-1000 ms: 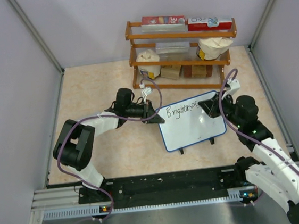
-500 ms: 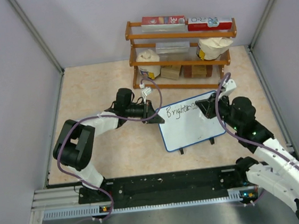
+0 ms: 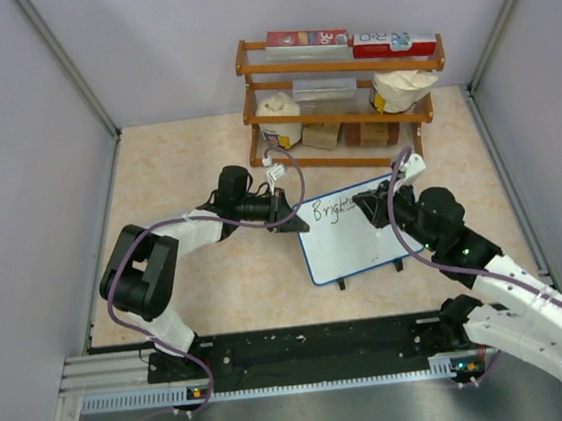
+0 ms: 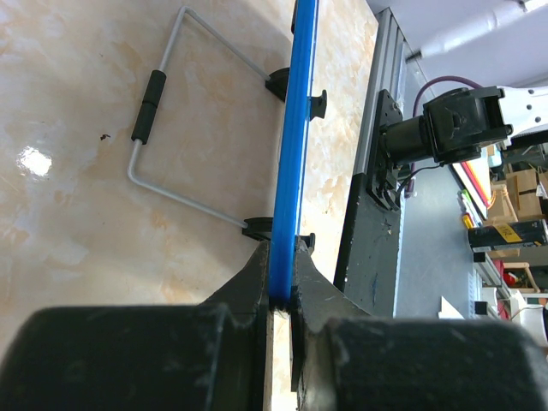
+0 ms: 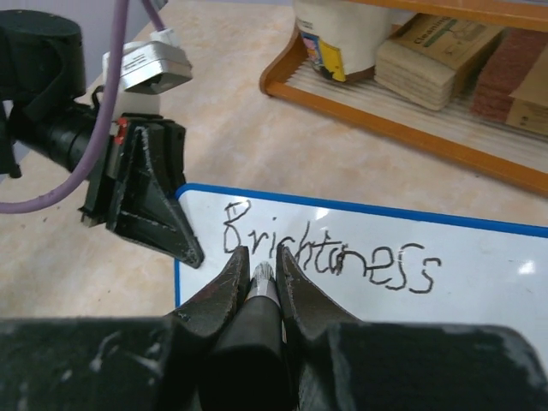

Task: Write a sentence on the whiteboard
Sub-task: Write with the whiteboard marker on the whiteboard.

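Whiteboard (image 3: pixel 359 237) stands mid-table on small black feet, face tilted up, just near of the wooden rack (image 3: pixel 336 64) at the far edge of the table (image 3: pixel 185 160). Left fingers (image 3: pixel 286 213) reach in from the left and are pinched narrow on the board's left edge; left wrist view shows the blue rim (image 4: pixel 291 154) clamped between both fingers, board seen edge-on. Same view: grey wire stand (image 4: pixel 193 111) with a black sleeve hinged at the board's back, lying out across the table. Right fingers (image 3: pixel 366 207) hang over the upper left part of the board, closed tight on a dark marker (image 5: pixel 259 295), its pale tip showing between the fingertips. Tip points at the start of the writing, by the "B" and "r"; cannot tell whether it touches the surface. Sentence (image 5: pixel 330 257): one black handwritten word along the top of the board, "Brightness", letters uneven, white below it unmarked. Rack holds red boxes (image 3: pixel 308 39) on the top shelf, pale bags and brown packets lower down
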